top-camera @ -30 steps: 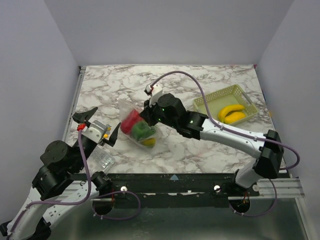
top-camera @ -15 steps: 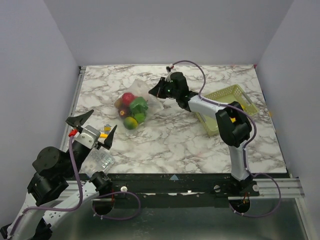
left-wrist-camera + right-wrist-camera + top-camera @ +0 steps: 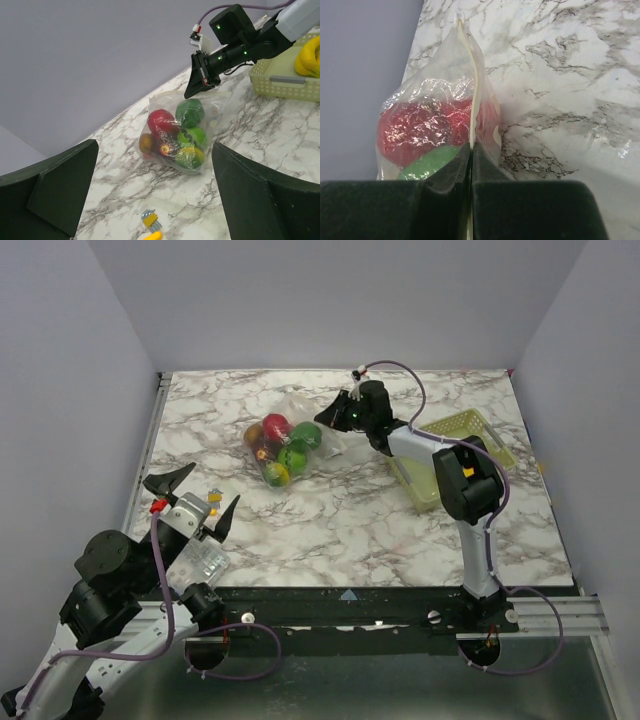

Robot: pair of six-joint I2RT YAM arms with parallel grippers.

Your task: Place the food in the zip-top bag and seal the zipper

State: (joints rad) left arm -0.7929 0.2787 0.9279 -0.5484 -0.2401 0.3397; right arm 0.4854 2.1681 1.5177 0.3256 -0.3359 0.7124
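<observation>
Bag point(image 3: 296, 406) — its zipper point(image 3: 472, 95) is clamped between the jaws of the right gripper point(image 3: 323, 420), arm stretched far out. Left gripper point(image 3: 208, 488) gapes, arm folded.

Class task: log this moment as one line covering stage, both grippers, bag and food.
stage: sealing | right gripper: shut on zipper | left gripper: open, clear of bag | food: in bag | banana: in basket
</observation>
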